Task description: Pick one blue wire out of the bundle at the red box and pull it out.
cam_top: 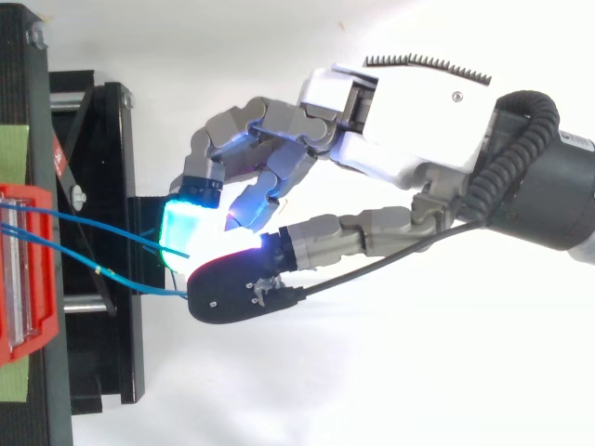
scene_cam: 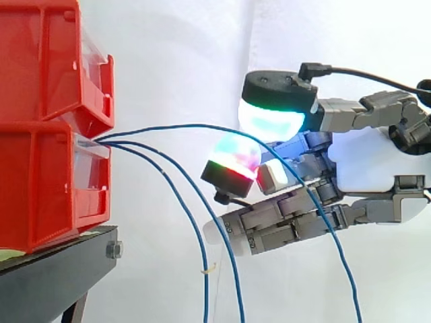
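Three blue wires leave the slot of the lower red bin [scene_cam: 40, 188] at the left. The top blue wire [scene_cam: 182, 125] arcs right into my hand [scene_cam: 370, 168] and passes between the green-glowing thumb pad [scene_cam: 273, 118] and a red-glowing fingertip [scene_cam: 232, 161], which close on it. In front of the fingers it drops to the lower right. Two more blue wires [scene_cam: 205, 289] droop free below. From above, my hand [cam_top: 409, 111] comes in from the right with curled fingers, and the blue wires [cam_top: 93, 225] run from the red bin [cam_top: 28, 307] to its pads.
The bins sit stacked on a black stand [scene_cam: 54, 276], whose frame [cam_top: 112, 186] lies just left of the fingertips. A white curtain hangs behind. A small yellowish tag [scene_cam: 209, 270] hangs on one drooping wire.
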